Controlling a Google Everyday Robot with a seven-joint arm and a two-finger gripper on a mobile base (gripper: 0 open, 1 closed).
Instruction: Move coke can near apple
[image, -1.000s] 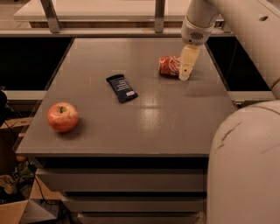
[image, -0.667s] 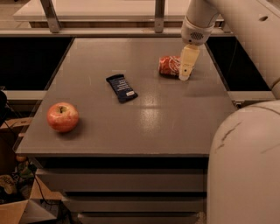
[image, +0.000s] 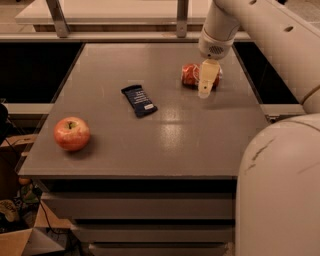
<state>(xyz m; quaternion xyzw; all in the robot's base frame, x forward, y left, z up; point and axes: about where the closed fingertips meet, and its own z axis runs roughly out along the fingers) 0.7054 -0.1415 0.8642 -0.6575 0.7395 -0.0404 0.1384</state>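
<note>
at the table's (image: 165, 145) far right the gripper (image: 205, 86) overlaps the coke can (image: 190, 75), grip state unclear.

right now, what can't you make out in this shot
Camera view only:
Red-orange aluminium drinks can: its right part is hidden behind the cream claw, which hangs over the grey table at its far right, directly in front of the can.
Flat dark blue snack wrapper: its white label is too small to read.
Table: its near right corner is covered by the robot's white body.
</note>
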